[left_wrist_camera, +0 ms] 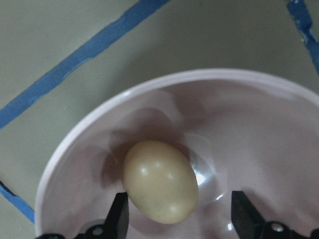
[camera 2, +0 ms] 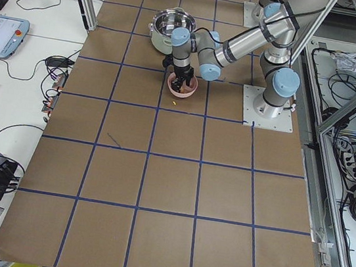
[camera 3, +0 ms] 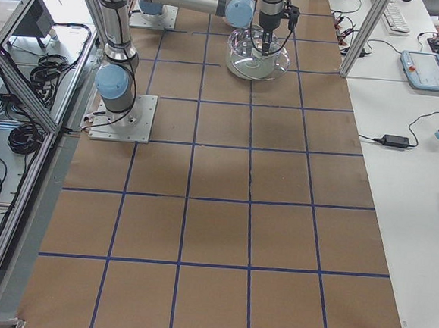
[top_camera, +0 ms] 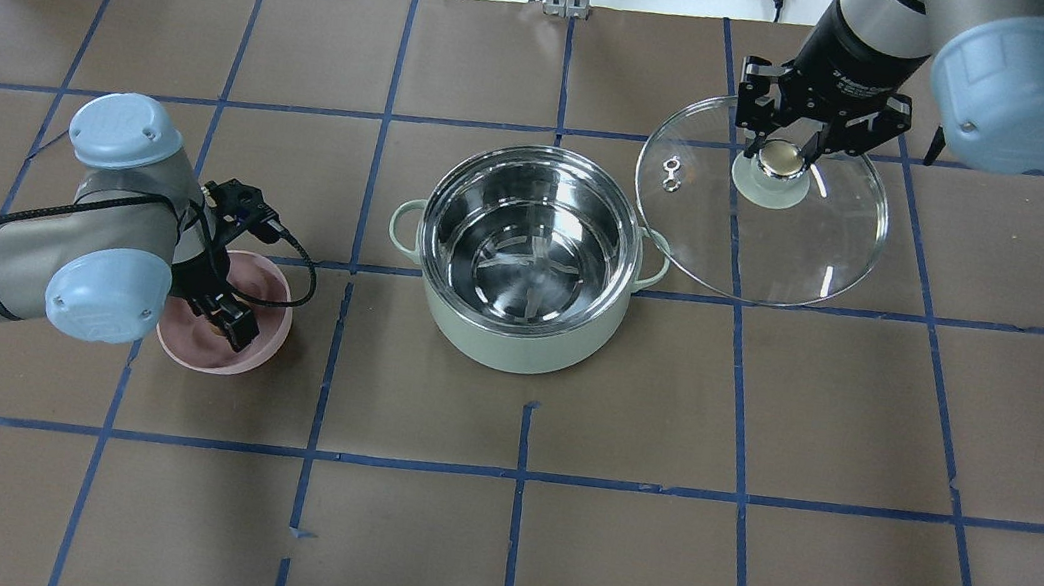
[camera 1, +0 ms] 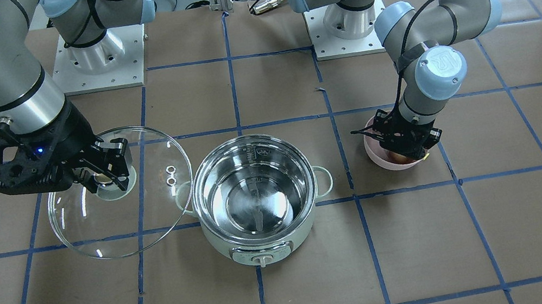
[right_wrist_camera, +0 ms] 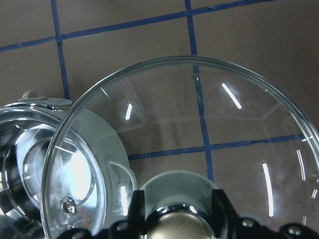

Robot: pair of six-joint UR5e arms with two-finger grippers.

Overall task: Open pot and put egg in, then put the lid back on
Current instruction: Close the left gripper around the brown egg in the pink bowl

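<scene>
The mint-green pot (top_camera: pixel 515 345) stands open at the table's middle, its steel interior empty; it also shows in the front view (camera 1: pixel 293 236). My right gripper (top_camera: pixel 783 151) is shut on the beige knob of the glass lid (top_camera: pixel 790 248) and holds it beside the pot, with the lid's edge over one pot handle. The right wrist view shows the lid (right_wrist_camera: pixel 199 114) and the pot (right_wrist_camera: pixel 30 159) below. The tan egg (left_wrist_camera: pixel 159 181) lies in the pink bowl (left_wrist_camera: pixel 249 124). My left gripper (left_wrist_camera: pixel 182 219) is down in the bowl, open, with its fingers on either side of the egg.
The pink bowl (top_camera: pixel 273 326) sits one tape square to the pot's left in the overhead view. Both arm bases (camera 1: pixel 95 55) stand at the table's robot side. Brown paper with blue tape lines covers the table.
</scene>
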